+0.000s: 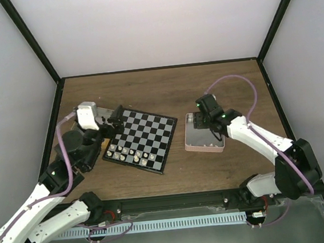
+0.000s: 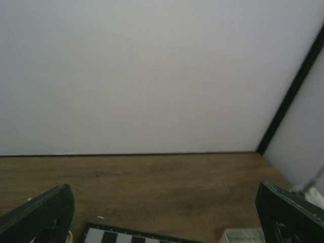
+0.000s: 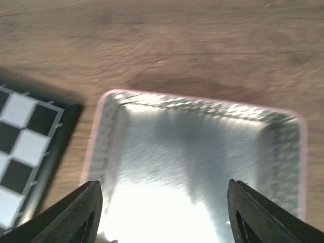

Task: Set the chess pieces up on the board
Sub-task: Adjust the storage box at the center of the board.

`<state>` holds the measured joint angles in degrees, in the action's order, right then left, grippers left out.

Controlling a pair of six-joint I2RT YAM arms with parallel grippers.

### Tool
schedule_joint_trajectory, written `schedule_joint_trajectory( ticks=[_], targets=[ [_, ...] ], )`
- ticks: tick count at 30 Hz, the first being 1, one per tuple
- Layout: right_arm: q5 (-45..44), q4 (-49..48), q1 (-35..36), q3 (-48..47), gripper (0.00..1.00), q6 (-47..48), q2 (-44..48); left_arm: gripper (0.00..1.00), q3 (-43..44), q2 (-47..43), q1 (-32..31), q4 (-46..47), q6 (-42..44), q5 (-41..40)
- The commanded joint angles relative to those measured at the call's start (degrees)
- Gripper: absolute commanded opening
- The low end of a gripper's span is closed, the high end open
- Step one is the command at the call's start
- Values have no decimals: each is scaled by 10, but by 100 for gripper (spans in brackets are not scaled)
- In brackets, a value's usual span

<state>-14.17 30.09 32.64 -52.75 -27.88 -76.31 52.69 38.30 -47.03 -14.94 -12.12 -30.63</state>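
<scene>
Wood table: brown, grained.
Board: black-grey chequers, table's left; we see cream chess pieces on near rows.
Tin: shiny, pink-rimmed rectangle.
Left gripper: spread, empty.
Right gripper: spread above tin.

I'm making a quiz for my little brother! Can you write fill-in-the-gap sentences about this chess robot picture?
1. The left gripper and the right gripper both have their jaws ____.
2. The pink-rimmed tin lies under the ____ gripper.
3. Seen from above, the chessboard, with the chess pieces standing on it, lies to the ____ of the tin.

Missing words: open; right; left.
</scene>
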Motion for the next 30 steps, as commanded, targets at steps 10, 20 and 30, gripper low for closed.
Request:
schedule_joint_trajectory(
  ticks=[10,20,30],
  targets=[
    [83,10,-117,-110,88,224,-181,100,-12,34,2,-1,15,98],
    [-22,-5,-117,-141,91,273,-243,100,-17,41,2,-7,25,97],
    [17,-21,-117,-134,83,294,-199,100,-23,44,2,-5,23,92]
  ],
)
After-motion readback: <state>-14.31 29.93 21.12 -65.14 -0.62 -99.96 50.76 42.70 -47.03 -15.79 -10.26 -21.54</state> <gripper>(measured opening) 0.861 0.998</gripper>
